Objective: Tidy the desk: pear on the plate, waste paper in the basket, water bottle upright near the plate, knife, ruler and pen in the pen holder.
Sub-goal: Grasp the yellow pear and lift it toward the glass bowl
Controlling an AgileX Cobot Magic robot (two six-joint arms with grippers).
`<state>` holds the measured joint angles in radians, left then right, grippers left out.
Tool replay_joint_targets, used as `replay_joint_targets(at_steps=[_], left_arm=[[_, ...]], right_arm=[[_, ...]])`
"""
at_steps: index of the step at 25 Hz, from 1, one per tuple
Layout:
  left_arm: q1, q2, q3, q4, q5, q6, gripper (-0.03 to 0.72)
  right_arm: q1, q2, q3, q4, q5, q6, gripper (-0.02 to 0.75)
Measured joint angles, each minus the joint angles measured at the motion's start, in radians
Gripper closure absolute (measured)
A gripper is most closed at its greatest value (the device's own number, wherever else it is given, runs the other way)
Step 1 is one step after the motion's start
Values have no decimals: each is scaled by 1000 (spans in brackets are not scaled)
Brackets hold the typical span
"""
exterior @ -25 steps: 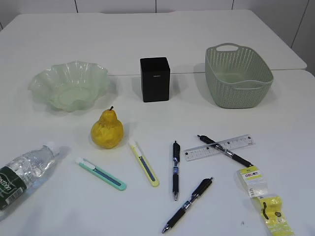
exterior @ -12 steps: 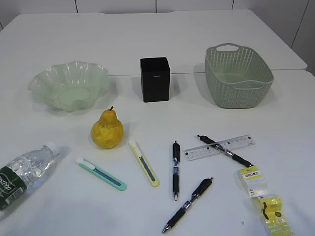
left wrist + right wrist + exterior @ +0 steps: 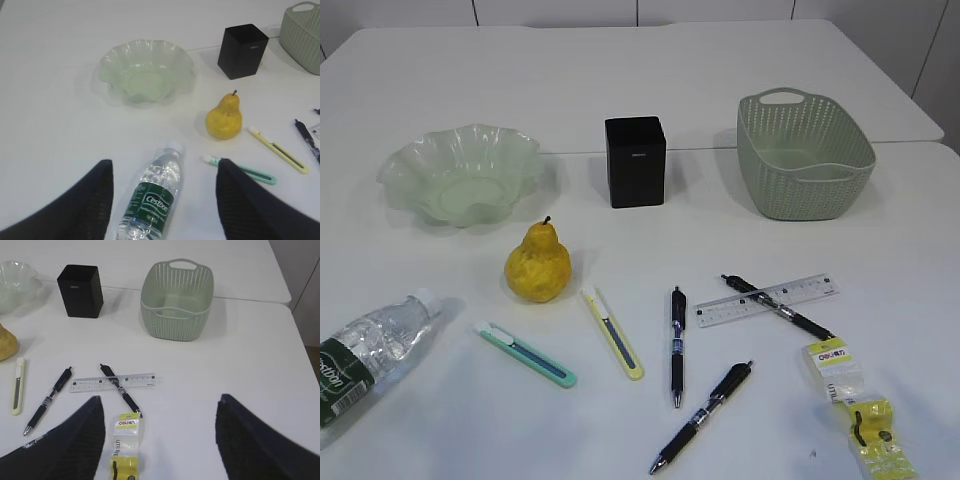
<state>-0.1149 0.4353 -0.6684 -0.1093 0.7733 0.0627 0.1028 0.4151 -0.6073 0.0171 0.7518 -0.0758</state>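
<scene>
Left gripper (image 3: 162,200): black jaws apart, holding nothing, hanging over the lower left of the large plain white desk (image 3: 620,90). Right gripper (image 3: 160,435): jaws apart, empty, over the lower right.

Small clear plastic water bottle (image 3: 365,350) with white cap and dark green label: lying on its side at the lower left edge of the exterior view. Likely light, smooth and prone to roll; best taken across the body near the label.

Yellow speckled pear (image 3: 537,265): upright at centre left, just below the dish. Firm but bruisable; grip at the broad belly.

Crumpled white and yellow waste paper (image 3: 855,405): lower right corner. Soft, very light; pinch at a fold.

Short clear plastic ruler (image 3: 765,300): right of centre, a black pen (image 3: 778,307) lying across it. Thin, flat, hard to lift from the surface.

Translucent pale green glass plate (image 3: 460,175) with ruffled rim: upper left, empty.

Black square pen holder (image 3: 635,160): top centre; interior not visible.

Pale green perforated plastic basket (image 3: 805,155): upper right, empty.
</scene>
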Motion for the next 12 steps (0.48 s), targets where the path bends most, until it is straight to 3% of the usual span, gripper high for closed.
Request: replay_joint_targets(at_steps=[12], left_arm=[[-8, 260, -107, -74, -25, 56, 234]], right_arm=[[0, 167, -41, -3, -57, -7, 197]])
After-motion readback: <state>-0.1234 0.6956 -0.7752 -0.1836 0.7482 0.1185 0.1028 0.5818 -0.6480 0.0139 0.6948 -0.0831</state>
